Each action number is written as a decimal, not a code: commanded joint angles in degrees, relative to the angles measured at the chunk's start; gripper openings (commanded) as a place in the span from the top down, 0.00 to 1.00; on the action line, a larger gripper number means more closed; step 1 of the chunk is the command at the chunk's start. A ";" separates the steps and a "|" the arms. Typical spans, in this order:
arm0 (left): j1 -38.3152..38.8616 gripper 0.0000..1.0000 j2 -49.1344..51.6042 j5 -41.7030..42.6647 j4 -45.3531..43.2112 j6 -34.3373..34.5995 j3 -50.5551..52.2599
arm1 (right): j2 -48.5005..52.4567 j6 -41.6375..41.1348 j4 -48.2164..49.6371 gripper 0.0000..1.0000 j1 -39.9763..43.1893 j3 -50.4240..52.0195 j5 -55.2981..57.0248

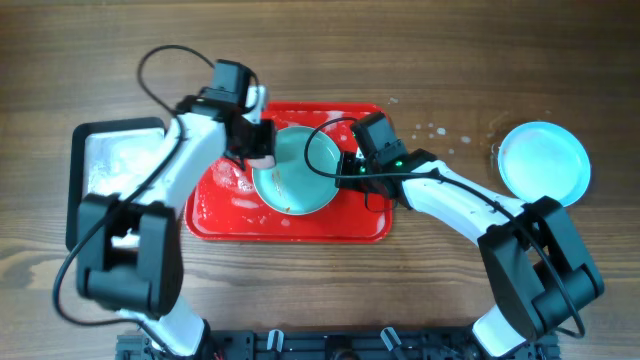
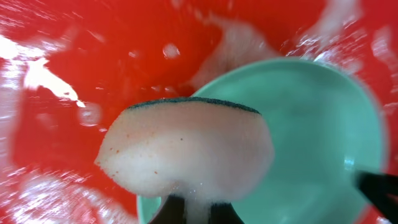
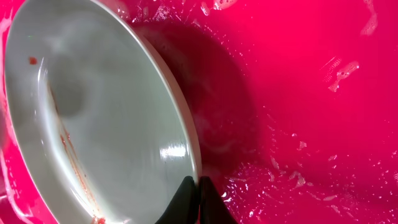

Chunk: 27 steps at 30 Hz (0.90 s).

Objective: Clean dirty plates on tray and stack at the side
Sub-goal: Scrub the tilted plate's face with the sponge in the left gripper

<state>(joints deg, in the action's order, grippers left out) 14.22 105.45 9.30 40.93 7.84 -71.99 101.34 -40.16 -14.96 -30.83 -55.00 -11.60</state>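
**A:** Where do we have the dirty plate (image 1: 300, 172)?

**B:** On the red tray (image 1: 290, 228), which sits mid-table (image 1: 330, 60), a little nearer the far edge. Our left arm comes in from the left side, elbow bent, with the wrist turned down over the plate's left rim.

**A:** And our left gripper (image 1: 258, 152)?

**B:** Clamped on a sponge (image 2: 186, 149), pale and foamy with a green scouring edge. From the left wrist we see it at the plate's rim, partly over the plate and partly over the sudsy tray.

**A:** Our right arm?

**B:** It reaches low from the near right corner towards the tray, with the right gripper (image 1: 347, 170) at the plate's right rim. In the right wrist view our fingertips (image 3: 183, 208) are pinched together on that rim. The plate looks tipped up there, with shadow beneath it. A reddish-brown streak (image 3: 68, 149) runs along its inside.

**A:** Any other plate?

**B:** A second plate (image 1: 545, 162) lies flat near the right edge, well apart from the tray. A black-rimmed tray (image 1: 110, 165) sits at the left edge.
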 commanded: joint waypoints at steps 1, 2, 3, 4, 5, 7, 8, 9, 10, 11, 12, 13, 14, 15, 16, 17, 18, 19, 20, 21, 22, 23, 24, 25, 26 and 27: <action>1.33 0.96 4.35 -7.26 -1.18 4.17 -0.24 | 1.31 0.98 0.37 0.96 -0.09 -1.36 -1.14; 1.40 0.96 5.49 -7.23 -1.53 5.73 -0.24 | 1.31 0.96 0.37 0.96 -0.09 -1.36 -1.14; 1.42 0.96 6.19 -7.23 -1.62 6.67 -0.24 | 1.31 0.98 0.39 0.96 -0.09 -1.36 -1.14; 1.51 0.96 7.08 -7.17 -1.70 7.87 -0.24 | 1.33 0.98 0.42 0.96 -0.09 -1.36 -1.11; 1.57 0.96 7.63 -6.45 -1.70 8.07 -0.24 | 1.33 0.96 0.46 0.96 -0.09 -1.36 -1.09; 2.03 0.96 8.63 -3.91 -1.53 8.07 -0.24 | 1.33 0.94 0.61 0.96 -0.09 -1.36 -1.11; 2.49 0.96 8.87 -2.51 -1.27 8.07 -0.24 | 1.33 0.92 0.63 0.96 -0.09 -1.36 -1.09; 3.23 0.96 9.11 -1.01 -0.72 8.07 -0.24 | 1.33 0.90 0.63 0.96 -0.09 -1.36 -1.11; 4.13 0.96 9.11 -0.09 0.28 8.07 -0.24 | 1.33 0.90 0.61 0.96 -0.09 -1.36 -1.11; 5.11 0.96 9.11 0.11 1.64 8.02 -0.24 | 1.33 0.92 0.61 0.96 -0.09 -1.36 -1.11; 6.14 0.96 9.11 0.09 3.39 8.02 -0.24 | 1.33 0.79 0.59 0.95 -0.09 -1.36 -1.11; 7.08 0.96 9.11 0.11 5.35 7.80 -0.24 | 1.40 0.61 0.61 0.96 -0.09 -1.36 -1.11; 7.89 0.96 9.11 0.11 7.56 7.56 -0.24 | 1.42 0.57 0.61 0.96 -0.09 -1.36 -1.09; 8.59 0.96 9.11 0.11 9.90 7.37 -0.24 | 1.44 0.52 0.61 0.96 -0.09 -1.36 -1.09; 9.16 0.96 9.11 0.11 12.46 7.37 -0.26 | 1.44 0.55 0.61 0.96 -0.09 -1.36 -1.11; 9.35 0.96 9.11 0.15 14.10 7.37 -0.26 | 1.44 0.52 0.61 0.96 -0.09 -1.36 -1.11; 9.46 0.96 9.11 0.20 15.67 7.26 -0.26 | 1.49 0.52 0.61 0.96 -0.09 -1.36 -1.11; 9.46 0.96 9.11 1.03 17.46 5.90 -0.26 | 1.55 0.50 0.61 0.96 -0.09 -1.36 -1.11; 9.46 0.96 9.11 2.19 18.86 4.70 -0.26 | 1.60 0.04 0.61 0.96 -0.09 -1.36 -1.11; 9.44 0.96 9.11 3.21 20.06 3.54 -0.26 | 1.84 -0.33 0.70 0.96 -0.09 -1.36 -1.11; 9.46 0.96 9.11 3.54 21.18 2.84 -0.26 | 2.08 -0.35 1.03 0.96 -0.09 -1.36 -1.42; 9.46 0.96 9.11 3.54 21.35 2.86 -0.26 | 2.36 -0.42 1.33 0.96 -0.09 -1.36 -1.92; 9.44 0.96 9.11 3.52 20.98 2.86 -0.26 | 2.82 -0.55 1.77 0.96 -0.09 -1.36 -2.93; 9.44 0.96 9.11 3.45 20.13 2.89 -0.26 | 3.17 -0.83 1.90 0.96 -0.09 -1.36 -3.32; 9.42 0.96 9.11 3.50 19.21 2.93 -0.26 | 3.63 -1.95 1.88 0.96 -0.09 -1.36 -3.28; 9.40 0.96 9.11 3.45 18.25 3.10 -0.26 | 4.17 -2.47 1.90 0.96 -0.09 -1.36 -3.39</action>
<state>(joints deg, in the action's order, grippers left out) 23.31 112.95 10.57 61.21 12.34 -73.17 103.13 -39.77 -13.80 -30.70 -55.00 -12.60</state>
